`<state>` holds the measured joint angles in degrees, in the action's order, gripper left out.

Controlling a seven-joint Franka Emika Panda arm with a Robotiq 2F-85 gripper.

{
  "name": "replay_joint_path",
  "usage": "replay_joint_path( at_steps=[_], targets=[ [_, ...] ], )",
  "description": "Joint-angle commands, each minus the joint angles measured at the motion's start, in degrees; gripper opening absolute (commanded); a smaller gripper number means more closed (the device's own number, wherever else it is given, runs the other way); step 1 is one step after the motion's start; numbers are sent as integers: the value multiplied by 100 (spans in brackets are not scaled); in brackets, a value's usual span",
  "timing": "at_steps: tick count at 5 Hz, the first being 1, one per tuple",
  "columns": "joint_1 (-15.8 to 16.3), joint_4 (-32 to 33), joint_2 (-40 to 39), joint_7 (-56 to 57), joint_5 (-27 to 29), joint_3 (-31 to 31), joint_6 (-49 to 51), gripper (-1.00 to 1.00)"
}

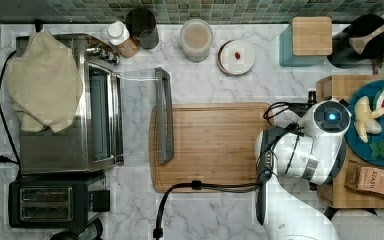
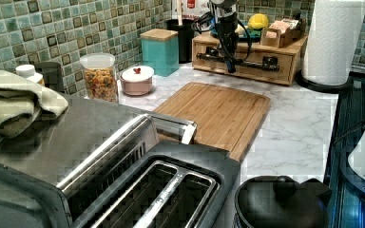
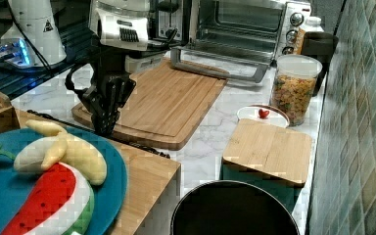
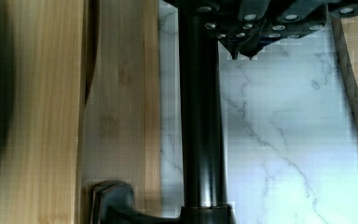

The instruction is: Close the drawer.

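The drawer (image 2: 259, 75) sits in a light-wood box (image 1: 332, 87) on the marble counter, with a long black bar handle (image 4: 203, 116) across its front (image 4: 121, 93). The wrist view shows a narrow dark gap between that front and the box's top. My gripper (image 4: 243, 52) points down with its fingertips together, holding nothing. It hangs just on the counter side of the handle, so the bar lies between it and the drawer front. Whether it touches the bar I cannot tell. The left view has the gripper (image 2: 230, 66) at the handle's middle, and the right view has the gripper (image 3: 103, 128) beside the handle (image 3: 142, 148).
A wooden cutting board (image 1: 210, 145) lies just beyond the gripper, with the toaster oven's open door (image 1: 162, 115) at its far edge. A blue plate of toy fruit (image 1: 380, 125) rests on the box. A teal canister (image 1: 310, 36) and paper towel roll (image 2: 332, 38) flank it. A black cable (image 1: 195, 186) crosses the board.
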<state>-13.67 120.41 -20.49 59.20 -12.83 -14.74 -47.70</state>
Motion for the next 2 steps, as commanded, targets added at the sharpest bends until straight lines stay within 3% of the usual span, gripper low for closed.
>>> replay_joint_path(
  at_steps=[1,2],
  targets=[
    [-439,-1013,-96,541,189,-913,-62,-100],
    [-634,-1017,-67,464,70,-703,-48,-100]
  ],
)
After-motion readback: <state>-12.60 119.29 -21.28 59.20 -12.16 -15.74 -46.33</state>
